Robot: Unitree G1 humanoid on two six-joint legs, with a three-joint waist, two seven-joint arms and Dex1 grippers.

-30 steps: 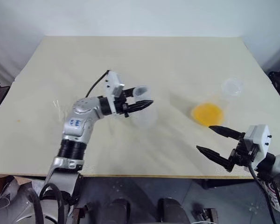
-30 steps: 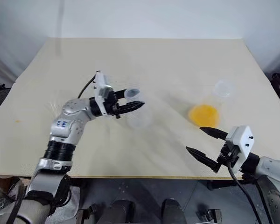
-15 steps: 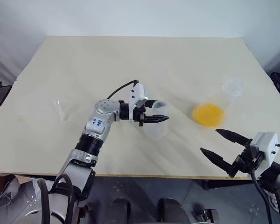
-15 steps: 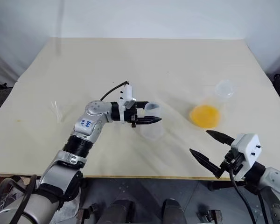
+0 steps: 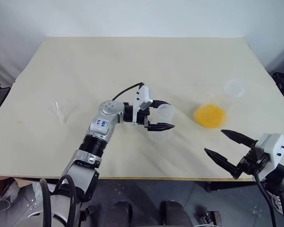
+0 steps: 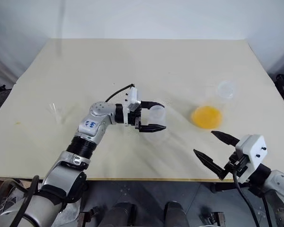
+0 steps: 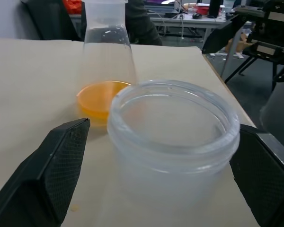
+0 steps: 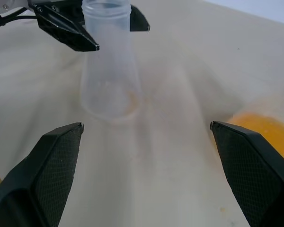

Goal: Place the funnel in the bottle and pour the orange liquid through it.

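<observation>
The two head views look forward and down from above the near edge of the table (image 5: 132, 56), taking in its whole top; they share nearly the same scene, slightly offset sideways. The left wrist view sits low and very close behind the bottle (image 7: 173, 142), facing across the table toward the flask of orange liquid (image 7: 102, 97). The right wrist view looks from further off, slanting down over the tabletop, at the same bottle and the left hand (image 8: 92, 26) around its neck.
</observation>
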